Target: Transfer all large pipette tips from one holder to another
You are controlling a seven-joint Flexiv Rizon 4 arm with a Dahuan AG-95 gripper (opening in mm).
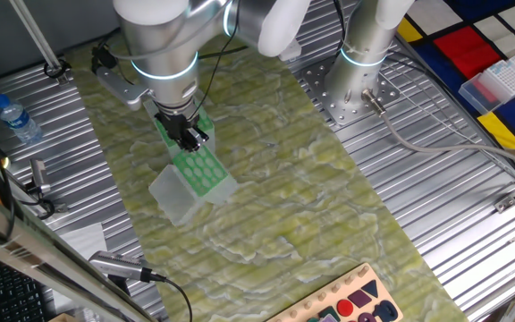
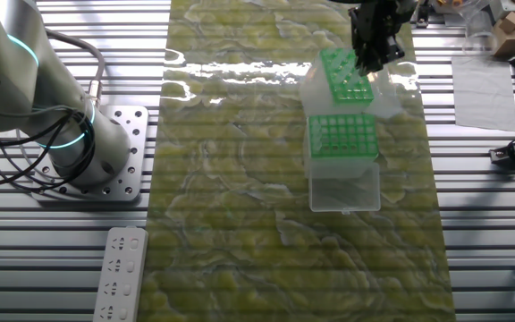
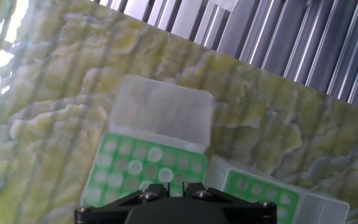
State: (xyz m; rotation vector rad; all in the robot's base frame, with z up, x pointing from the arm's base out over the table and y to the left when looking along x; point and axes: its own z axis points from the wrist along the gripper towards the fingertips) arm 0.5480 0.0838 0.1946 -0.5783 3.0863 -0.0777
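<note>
Table [image 1: 472,233] was ribbed metal slats, with a yellow-green marbled mat [image 1: 311,206] running diagonally across the middle. At far left in one fixed view lay a water bottle [image 1: 16,118]; a cable [image 1: 164,286] ran along the lower left edge. Next came the gripper [image 1: 189,137], hanging low over two clear holders, its fingers close together; whether it gripped anything, cannot tell. The near holder [image 1: 195,175] had a green plate, lid swung open. Large pipette tips [image 3: 149,165] showed in hand view as a few pale round tops in the left holder; the second holder [image 3: 272,194] sat touching on its right. Arm base [image 1: 365,63] stood bolted further right. Colored panels [image 1: 472,45] and another tip box [image 1: 503,80] filled the far right corner.
</note>
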